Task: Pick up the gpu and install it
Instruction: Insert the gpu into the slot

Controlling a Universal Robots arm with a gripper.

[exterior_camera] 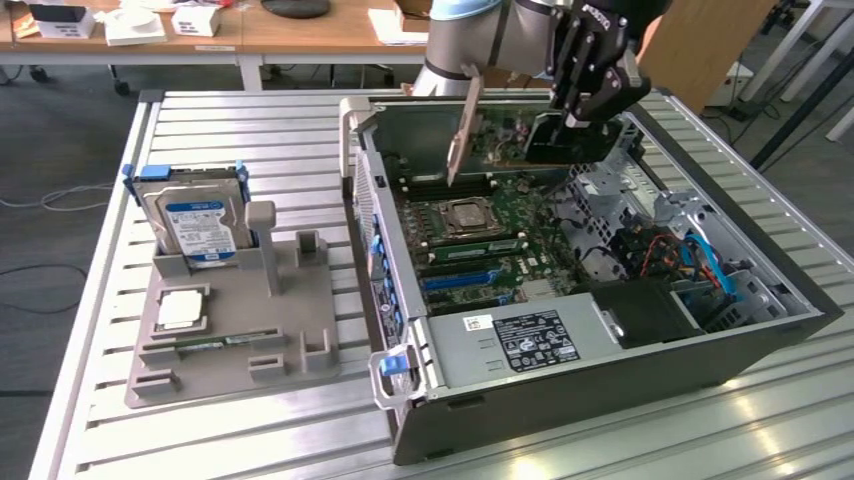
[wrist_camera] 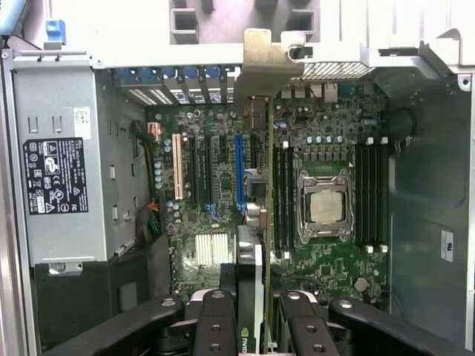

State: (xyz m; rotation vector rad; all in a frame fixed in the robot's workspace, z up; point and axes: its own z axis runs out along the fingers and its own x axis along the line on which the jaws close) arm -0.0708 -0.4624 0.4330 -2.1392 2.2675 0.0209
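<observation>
- The black gripper (wrist_camera: 256, 302) has its fingers (wrist_camera: 217, 320) closed in, pinching the gpu (wrist_camera: 249, 256), a thin black fan card seen edge-on.
- The card hangs above the green motherboard (wrist_camera: 211, 174) inside the open dark-grey computer case (exterior_camera: 601, 400), over its far end in the exterior view.
- The card's silver metal bracket (wrist_camera: 263, 63) reaches near the case's rear rim.
- Bare board lies on both sides of the card, and the grey power supply box (wrist_camera: 63, 163) stands well apart.

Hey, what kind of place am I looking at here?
Probably a robotics lab or workshop: a robot arm holds a gpu over an open computer case on a slatted metal table, a grey fixture beside it holds a hard drive, and wooden desks stand behind.
</observation>
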